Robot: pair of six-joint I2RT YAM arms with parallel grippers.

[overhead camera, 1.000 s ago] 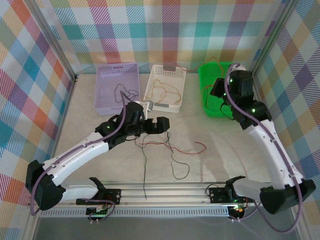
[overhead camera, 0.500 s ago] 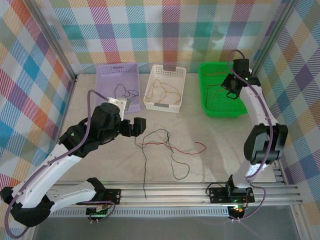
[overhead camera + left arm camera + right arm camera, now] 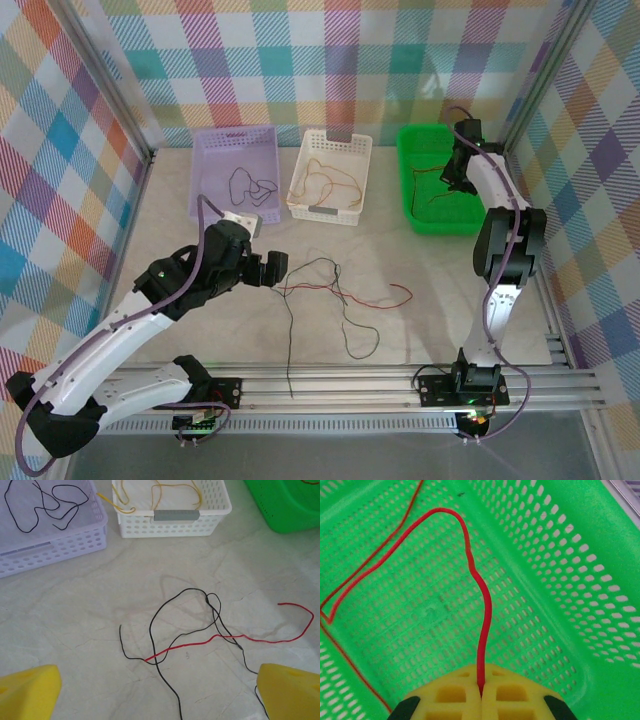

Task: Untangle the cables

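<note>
- Fingers: right fingers closed, gripping one end of a thick red cable between the yellow pads.
- That cable rises from the pinch, arcs over and runs off to the left above the green basket floor.
- Thinner red wire also in the green basket, bent in a sharp corner at the left side.
- Top view: right fingers sit over the green basket at the far right of the counter.
- Left fingers spread wide apart, nothing between them.
- Loose tangle on the counter ahead of the left fingers, untouched: black cable looped and crossing a red counter cable.
- Top view: left fingers just left of the tangle. The black cable trails toward the near rail and the red counter cable stretches right.
- Purple basket far left holds a coiled black wire.
- White basket in the middle holds orange-yellow cables. One end hangs over its left rim toward the purple basket.
- The three baskets stand in a row at the far side, apart from the tangle.
</note>
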